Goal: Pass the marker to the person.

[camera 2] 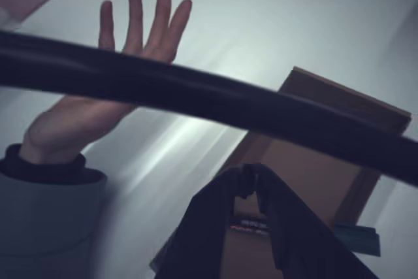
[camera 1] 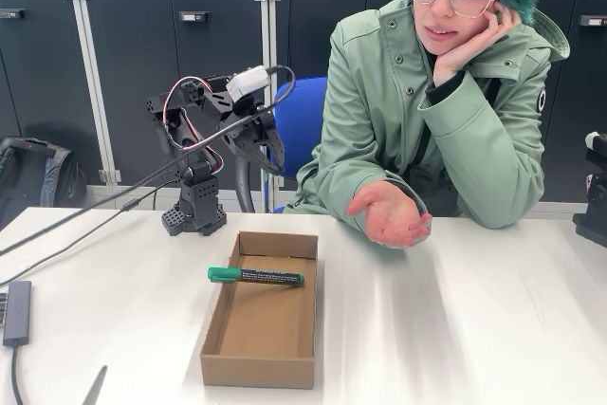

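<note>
The marker point(camera 1: 258, 277), black with a green cap, lies flat across the left wall of an open cardboard box point(camera 1: 256, 371), cap end poking out to the left. My gripper point(camera 1: 274, 162) hangs folded well above and behind the box, shut and empty. In the wrist view its fingertips point(camera 2: 251, 176) meet, and under them show the marker's label point(camera 2: 249, 225), its green cap point(camera 2: 356, 240) and the box point(camera 2: 339, 106). The person point(camera 1: 417, 111) sits behind the table with an open palm point(camera 1: 391, 214) held up to the right of the box; the hand point(camera 2: 134, 44) is spread.
A thick black cable point(camera 2: 215, 99) crosses the wrist view. My arm's base point(camera 1: 194, 208) stands at the table's back left. A grey USB hub point(camera 1: 16, 310) and cables lie at the left edge. A blue chair point(camera 1: 300, 120) stands behind. Dark equipment point(camera 1: 596, 198) sits at the right edge.
</note>
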`<move>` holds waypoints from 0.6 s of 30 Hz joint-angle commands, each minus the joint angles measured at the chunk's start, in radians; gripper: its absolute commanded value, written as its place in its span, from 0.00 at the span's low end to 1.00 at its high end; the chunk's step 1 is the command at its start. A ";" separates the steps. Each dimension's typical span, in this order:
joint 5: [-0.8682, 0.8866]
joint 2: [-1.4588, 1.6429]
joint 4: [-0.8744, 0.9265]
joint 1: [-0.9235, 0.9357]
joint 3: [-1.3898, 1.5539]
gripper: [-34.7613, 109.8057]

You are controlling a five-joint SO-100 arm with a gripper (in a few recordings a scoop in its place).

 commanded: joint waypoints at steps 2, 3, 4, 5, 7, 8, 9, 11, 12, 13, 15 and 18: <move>-0.130 -0.006 0.117 0.032 -0.044 0.21; -0.147 -0.009 0.147 0.041 -0.046 0.21; -0.161 -0.012 0.175 0.048 -0.046 0.21; -0.169 -0.018 0.196 0.055 -0.046 0.21; -0.178 -0.032 0.238 0.066 -0.040 0.21; -0.184 -0.041 0.259 0.074 -0.037 0.21; -0.190 -0.051 0.275 0.080 -0.032 0.21; -0.199 -0.071 0.288 0.092 -0.020 0.21; -0.206 -0.081 0.288 0.098 -0.011 0.21; -0.213 -0.091 0.285 0.103 -0.002 0.21; -0.232 -0.114 0.262 0.109 0.014 0.21; -0.270 -0.158 0.235 0.114 0.018 0.21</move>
